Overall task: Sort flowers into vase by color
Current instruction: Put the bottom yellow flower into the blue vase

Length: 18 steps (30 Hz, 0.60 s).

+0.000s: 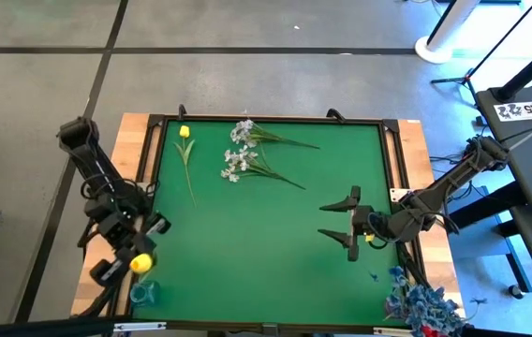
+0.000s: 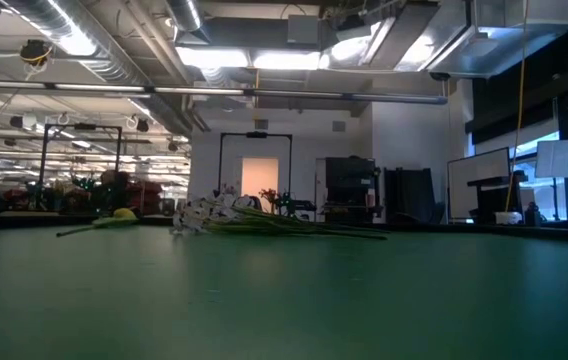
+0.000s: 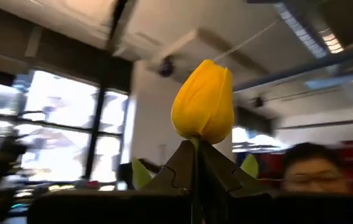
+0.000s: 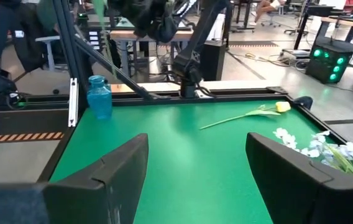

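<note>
A yellow tulip [image 3: 203,102] is in my shut left gripper [image 1: 133,255] at the table's near left corner, next to a small blue glass vase [image 1: 142,293], also seen as vase [image 4: 100,96]. A second yellow tulip [image 1: 184,132] lies flat on the green mat near the far left. Two sprays of white blossoms [image 1: 238,150] lie beside it, stems pointing right. My right gripper [image 1: 350,225] hovers open over the mat's right side, its fingers [image 4: 111,177] wide apart. Pale blue sprays [image 1: 422,304] stand bunched off the near right corner. My left gripper pinches the yellow tulip's stem just below the flower head [image 3: 196,144] between its two fingertips. The head stands free beyond the fingertips, lifted clear of the table. The fingers hide only part of the stem.
The green mat [image 1: 275,271] sits in a black frame on a wooden table. Its middle holds no objects. The lying tulip [image 2: 124,214] and white sprays [image 2: 209,215] are along the far side. A person [image 3: 307,171] shows in the room behind.
</note>
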Available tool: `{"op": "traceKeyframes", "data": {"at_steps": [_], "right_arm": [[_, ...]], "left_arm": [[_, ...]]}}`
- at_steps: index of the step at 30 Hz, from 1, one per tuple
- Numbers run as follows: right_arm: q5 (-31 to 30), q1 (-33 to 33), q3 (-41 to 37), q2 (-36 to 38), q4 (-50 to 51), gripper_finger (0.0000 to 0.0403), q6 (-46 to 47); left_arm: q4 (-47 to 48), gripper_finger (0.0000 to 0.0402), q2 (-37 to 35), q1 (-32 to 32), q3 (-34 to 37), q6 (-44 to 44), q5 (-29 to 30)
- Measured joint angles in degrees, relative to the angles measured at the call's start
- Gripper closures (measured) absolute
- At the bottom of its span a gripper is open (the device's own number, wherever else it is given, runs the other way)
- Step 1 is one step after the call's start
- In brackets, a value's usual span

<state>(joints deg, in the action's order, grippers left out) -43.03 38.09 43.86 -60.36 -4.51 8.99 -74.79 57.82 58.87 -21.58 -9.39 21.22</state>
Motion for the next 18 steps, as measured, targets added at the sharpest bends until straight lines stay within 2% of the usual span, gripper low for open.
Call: {"op": "traceKeyframes", "data": {"at_steps": [2, 4, 7, 10, 12, 18], "right_arm": [[-0.04, 0.0, 0.0, 0.0, -0.01, 0.0134, 0.0], [-0.18, 0.0, 0.0, 0.0, 0.04, 0.0134, 0.0], [-0.42, 0.0, 0.0, 0.0, 0.09, 0.0134, 0.02], [-1.2, 0.0, 0.0, 0.0, 0.12, 0.0134, 0.04], [-1.89, 0.0, 0.0, -0.23, 0.08, 0.0134, 0.09], [-2.9, 0.13, 0.0, -2.17, 0.16, 0.0134, 1.47]], "left_arm": [[-0.93, 0.0396, 1.68, 0.64, -0.21, 0.21, -2.15], [-0.98, 0.0396, 2.87, 1.5, -1.25, 3.33, -1.05], [-0.38, 0.0396, 2.57, 4.29, -4.23, 11.63, 7.72], [0.52, 0.0396, 1.62, 8.05, -7.39, 5.45, 16.01], [0.61, 0.0396, 1.66, 9.95, -8.23, 2.61, 19.19], [-3.15, 0.0396, 8.34, 9.64, -8.26, 2.31, 16.84]]}}
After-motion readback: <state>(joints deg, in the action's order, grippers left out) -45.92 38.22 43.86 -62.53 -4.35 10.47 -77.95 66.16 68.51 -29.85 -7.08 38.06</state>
